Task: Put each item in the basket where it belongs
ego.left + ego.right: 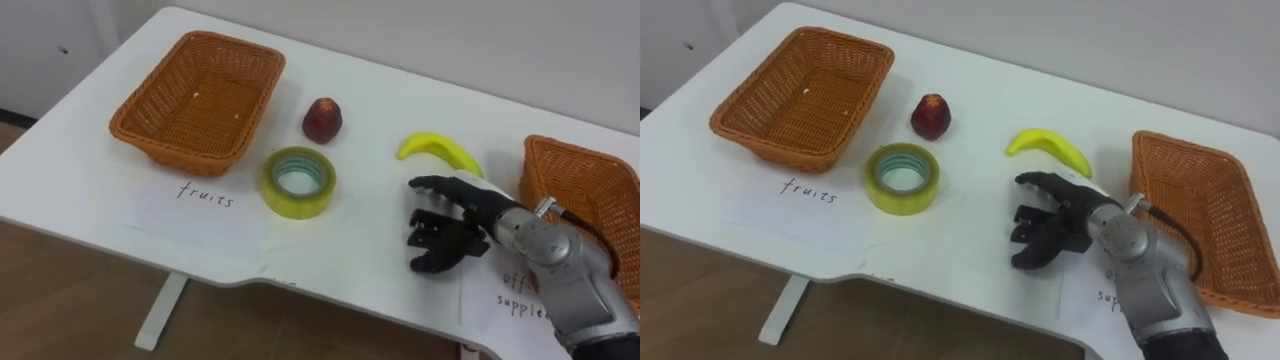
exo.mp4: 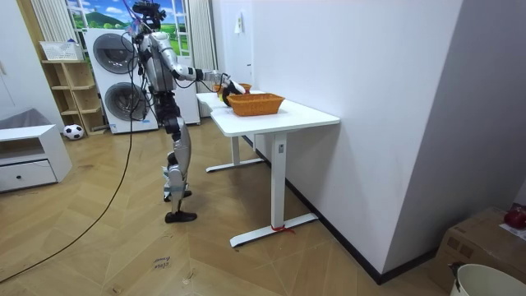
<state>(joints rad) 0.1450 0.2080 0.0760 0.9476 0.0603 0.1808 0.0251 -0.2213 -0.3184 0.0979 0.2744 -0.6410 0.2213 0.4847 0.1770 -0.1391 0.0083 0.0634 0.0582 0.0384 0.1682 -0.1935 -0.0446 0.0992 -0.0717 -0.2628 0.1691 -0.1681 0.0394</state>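
R hand (image 1: 447,226) empty, fingers loosely apart, nr banana (image 1: 440,150) on table (image 1: 400,80).

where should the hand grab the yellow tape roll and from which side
Probably from above. The tape roll lies flat with its hole facing up, so its wall can be pinched, thumb inside and fingers outside. The side towards the right hand looks best: it is free, with the red fruit set apart behind it.
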